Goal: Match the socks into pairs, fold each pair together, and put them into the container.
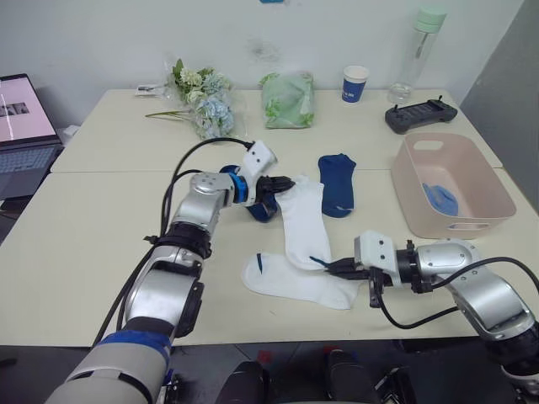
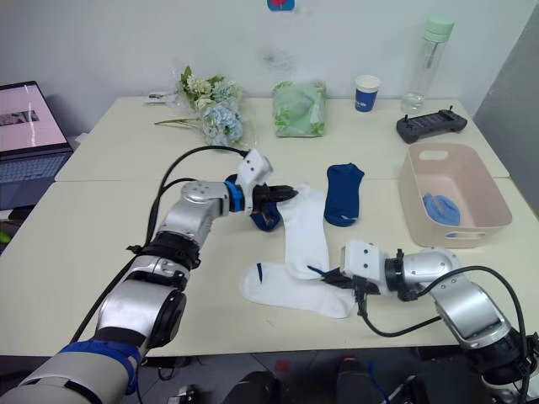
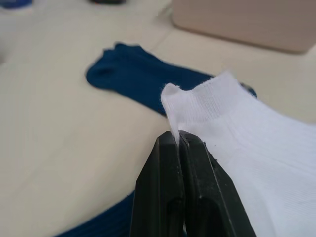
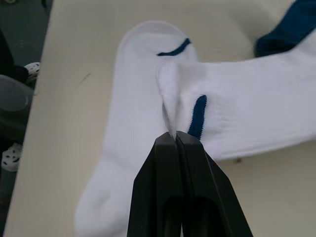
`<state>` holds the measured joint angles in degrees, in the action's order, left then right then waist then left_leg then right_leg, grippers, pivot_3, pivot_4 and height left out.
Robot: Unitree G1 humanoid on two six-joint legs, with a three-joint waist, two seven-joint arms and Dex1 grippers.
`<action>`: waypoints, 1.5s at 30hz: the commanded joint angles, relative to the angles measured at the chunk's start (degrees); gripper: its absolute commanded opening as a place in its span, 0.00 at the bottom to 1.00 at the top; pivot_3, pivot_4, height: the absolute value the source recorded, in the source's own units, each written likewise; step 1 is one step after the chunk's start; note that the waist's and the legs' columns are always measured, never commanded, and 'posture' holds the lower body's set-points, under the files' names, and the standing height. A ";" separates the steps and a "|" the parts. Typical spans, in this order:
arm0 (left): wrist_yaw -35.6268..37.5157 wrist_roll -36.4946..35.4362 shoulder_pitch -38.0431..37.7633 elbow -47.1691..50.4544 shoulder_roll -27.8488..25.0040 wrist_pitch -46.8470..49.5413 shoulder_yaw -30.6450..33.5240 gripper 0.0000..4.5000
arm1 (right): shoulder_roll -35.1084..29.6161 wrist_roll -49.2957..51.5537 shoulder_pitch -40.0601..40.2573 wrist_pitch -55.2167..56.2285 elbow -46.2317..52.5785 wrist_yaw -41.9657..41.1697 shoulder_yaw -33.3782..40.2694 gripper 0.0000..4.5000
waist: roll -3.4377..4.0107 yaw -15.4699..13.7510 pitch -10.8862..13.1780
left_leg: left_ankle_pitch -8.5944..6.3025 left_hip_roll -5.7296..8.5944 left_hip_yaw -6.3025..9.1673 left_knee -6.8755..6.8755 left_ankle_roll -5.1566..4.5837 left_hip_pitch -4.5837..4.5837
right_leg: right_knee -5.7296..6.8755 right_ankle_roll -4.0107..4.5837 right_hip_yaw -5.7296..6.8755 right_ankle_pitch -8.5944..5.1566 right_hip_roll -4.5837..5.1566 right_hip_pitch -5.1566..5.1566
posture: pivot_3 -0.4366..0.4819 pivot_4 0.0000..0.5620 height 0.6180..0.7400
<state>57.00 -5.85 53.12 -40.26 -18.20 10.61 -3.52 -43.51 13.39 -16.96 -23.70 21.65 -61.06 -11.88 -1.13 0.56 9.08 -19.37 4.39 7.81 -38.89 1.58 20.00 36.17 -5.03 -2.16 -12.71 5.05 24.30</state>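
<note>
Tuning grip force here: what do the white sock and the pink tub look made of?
White sock: soft knit fabric, likely cotton blend, matte; ribbed cuff and wrinkles show where the left end effector pinches it.
Pink tub: rigid moulded plastic, smooth with a faint sheen; rounded corners and slot handles.

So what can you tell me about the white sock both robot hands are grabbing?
The white sock is a short ankle sock of soft ribbed fabric with a small dark blue stripe near its toe. It is held stretched out above the table. The left hand pinches its cuff at the far end, and the right hand pinches its toe at the near end. That near end is held over a second white sock. A navy sock lies beside it, below its cuff.
</note>
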 commanded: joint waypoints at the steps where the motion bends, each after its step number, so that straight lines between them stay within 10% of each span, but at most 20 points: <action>1: -0.51 -2.57 -4.94 10.90 -1.79 6.49 1.10 0.01 | -0.41 1.47 -1.77 1.18 -1.05 -0.21 2.99 0.00 | 0.00 -0.01 0.00 | 0.00 0.00 0.00 0.00 0.00 0.00 | -0.01 0.00 0.00 0.00 0.00 0.00 | 0.48 0.27 1.00; 15: -17.42 -12.73 -34.75 60.19 -3.70 34.49 9.10 0.01 | 0.95 -8.23 -10.38 23.78 -27.51 -1.97 0.31 0.00 | 0.01 -0.05 0.00 | 0.00 -0.12 -0.07 0.01 0.00 -0.04 | -0.01 0.01 -0.14 0.01 0.04 0.01 | 0.48 0.27 1.00; 21: -24.20 -14.05 -43.54 66.54 0.06 35.93 7.75 0.01 | 3.20 -9.47 -10.26 29.48 -32.42 -1.85 -0.06 0.00 | 0.02 -0.27 0.00 | 0.00 -0.16 -0.07 0.01 0.00 -0.06 | -0.01 0.03 -0.15 0.02 0.06 -0.03 | 0.48 0.27 1.00; 26: -28.11 -14.08 -45.88 64.98 2.67 33.51 7.51 0.14 | 2.36 -8.60 -9.11 29.07 -32.34 -2.62 1.70 0.28 | 0.03 -0.43 -0.01 | 0.00 -0.11 -0.07 0.01 0.00 -0.11 | -0.04 0.04 -0.14 0.02 0.06 -0.10 | 0.48 0.27 1.00; 32: -24.35 -18.50 -46.69 65.62 -4.61 35.11 13.93 0.56 | 2.20 -2.35 -5.97 8.74 -23.12 8.19 12.59 0.77 | 0.03 -0.48 -0.01 | 0.00 -0.12 -0.08 0.05 0.01 -0.10 | -0.04 0.04 -0.15 0.02 0.05 -0.07 | 0.48 0.27 1.00; 38: -16.83 -24.51 -41.39 60.86 -14.02 36.98 16.89 0.62 | 5.39 9.87 0.27 -20.65 -2.97 17.13 19.01 0.77 | 0.10 -0.52 -0.03 | -0.01 -0.16 -0.03 0.07 0.00 -0.08 | -0.05 0.08 -0.13 0.03 0.03 -0.08 | 0.48 0.27 1.00; 45: -9.78 -16.84 -31.44 45.18 -15.68 27.11 3.97 0.62 | 10.51 14.57 6.09 -36.58 6.61 26.08 17.49 0.77 | 0.11 -0.89 -0.04 | -0.01 -0.02 -0.07 0.06 -0.01 -0.07 | -0.09 0.08 -0.12 0.03 0.06 -0.11 | 0.48 0.27 1.00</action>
<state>45.79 -24.15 20.08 6.46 -34.14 40.87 2.03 -32.87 26.74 -10.11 -58.76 25.15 -36.57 4.97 -1.02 -0.33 9.04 -19.39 4.37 7.73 -38.83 1.56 19.93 36.08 -4.95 -2.30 -12.68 5.11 24.20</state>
